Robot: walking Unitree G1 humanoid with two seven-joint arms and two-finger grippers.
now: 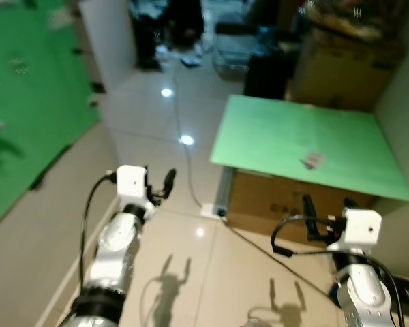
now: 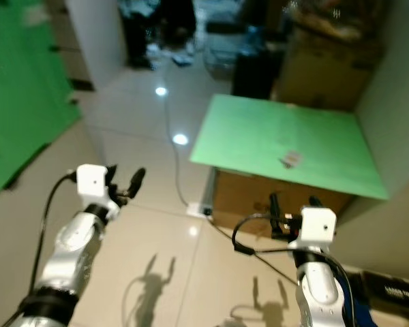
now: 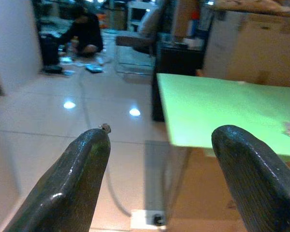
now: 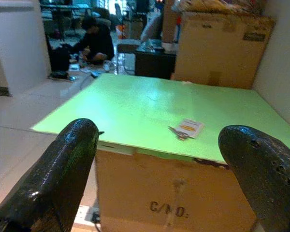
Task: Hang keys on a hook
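A small bunch of keys with a white tag (image 1: 312, 161) lies on the green tabletop (image 1: 273, 136), about midway between its left and right sides; the right wrist view shows the keys (image 4: 186, 128) ahead of that gripper. My right gripper (image 1: 327, 208) is held up in front of the table's near edge, short of the keys, open and empty. To the left of the table, my left gripper (image 1: 160, 184) hovers over the tiled floor, also open with nothing between its fingers (image 3: 89, 159).
The green top rests on a cardboard box (image 4: 174, 193). A cable (image 1: 184, 150) runs across the glossy floor to a white socket block (image 1: 211, 210). A green backdrop (image 1: 27, 102) lines the left side. A person (image 3: 84, 34) sits on the floor far back, near a large carton (image 4: 217, 48).
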